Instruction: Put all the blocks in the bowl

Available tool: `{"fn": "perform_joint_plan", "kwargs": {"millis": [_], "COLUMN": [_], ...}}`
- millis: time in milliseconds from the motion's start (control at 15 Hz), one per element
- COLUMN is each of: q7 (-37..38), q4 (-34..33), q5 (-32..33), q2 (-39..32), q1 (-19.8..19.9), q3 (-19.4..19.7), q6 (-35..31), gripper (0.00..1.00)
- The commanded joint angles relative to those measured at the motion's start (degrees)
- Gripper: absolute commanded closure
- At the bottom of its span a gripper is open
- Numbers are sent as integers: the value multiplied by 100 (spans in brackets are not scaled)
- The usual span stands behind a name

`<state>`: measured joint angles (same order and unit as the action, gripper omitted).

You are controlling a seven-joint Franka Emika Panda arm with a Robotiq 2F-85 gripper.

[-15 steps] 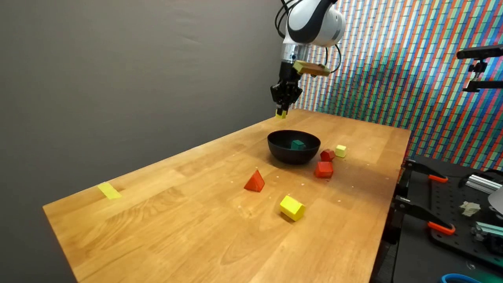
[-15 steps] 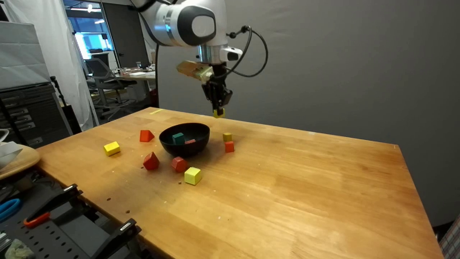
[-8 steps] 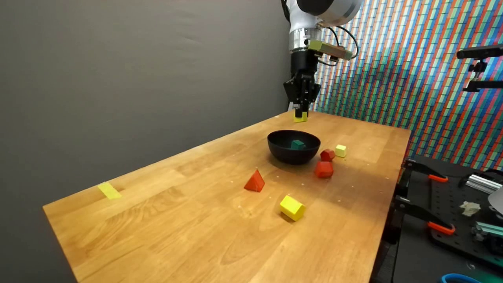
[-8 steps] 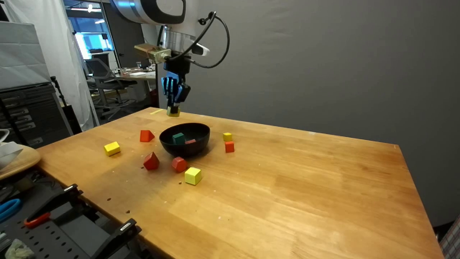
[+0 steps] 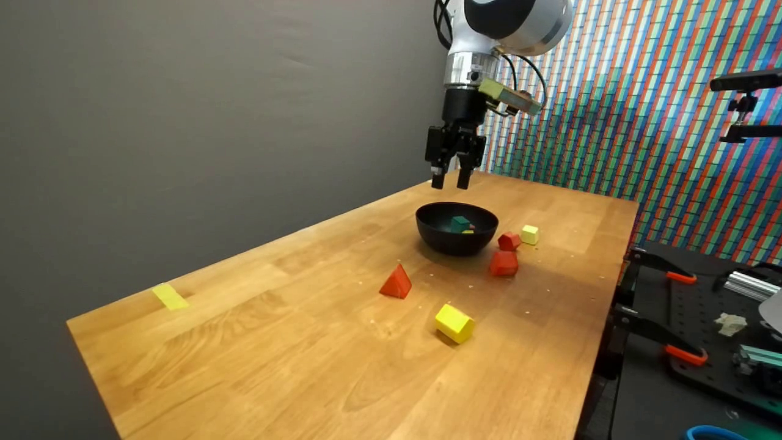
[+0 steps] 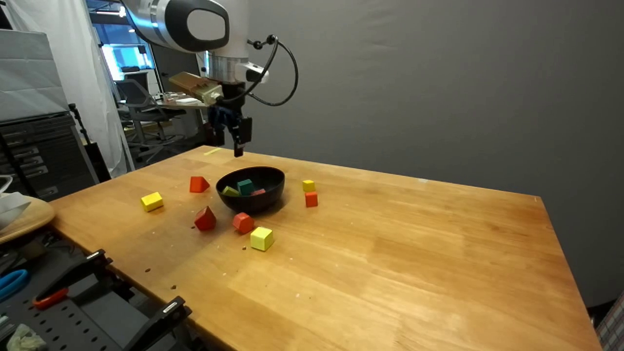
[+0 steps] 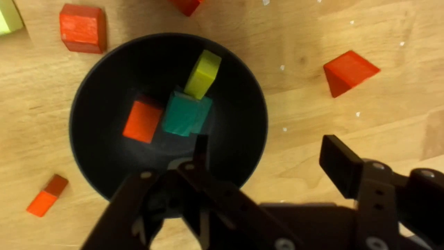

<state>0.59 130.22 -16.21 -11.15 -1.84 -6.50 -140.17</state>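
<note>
In the wrist view the black bowl (image 7: 239,152) holds a yellow block (image 7: 204,73), a green block (image 7: 182,113) and a red block (image 7: 142,121). My gripper (image 5: 451,182) hangs above the bowl, open, its fingers wide apart with nothing between them. On the table in an exterior view are a yellow block (image 5: 454,324), a red wedge (image 5: 396,283), two red blocks near the bowl, one larger (image 5: 504,264), one smaller (image 5: 509,241), and a pale yellow cube (image 5: 529,234). Past the bowl, an exterior view shows a small yellow cube (image 6: 308,185) beside an orange-red block (image 6: 311,199).
A flat yellow strip (image 5: 170,296) lies by the table edge along the grey wall. Black clamps with orange tips (image 5: 663,339) sit on a dark side surface next to the table. A wooden round board (image 6: 24,214) shows at the side.
The gripper has moved over the bowl and opened. The yellow block it held now lies in the bowl, against the green one.
</note>
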Motion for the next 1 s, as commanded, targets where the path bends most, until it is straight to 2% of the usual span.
{"fn": "perform_joint_plan", "kwargs": {"millis": [0, 267, 333, 467, 533, 800, 933], "q7": [-768, -1469, -1066, -1211, -768, -150, 130], "q4": [265, -18, 14, -5, 183, 150, 30], "q5": [-166, -141, -7, -5, 401, 885, 1145], "q2": [759, 1027, 791, 938, 885, 98, -361], "q1": [-88, -339, -326, -416, -450, -574, -710], "q3": [-234, -351, -236, -283, -271, -318, -318], "q6": [894, 1976, 1610, 1838, 1061, -369, -844], "gripper": [0, 0, 0, 0, 0, 0, 0]}}
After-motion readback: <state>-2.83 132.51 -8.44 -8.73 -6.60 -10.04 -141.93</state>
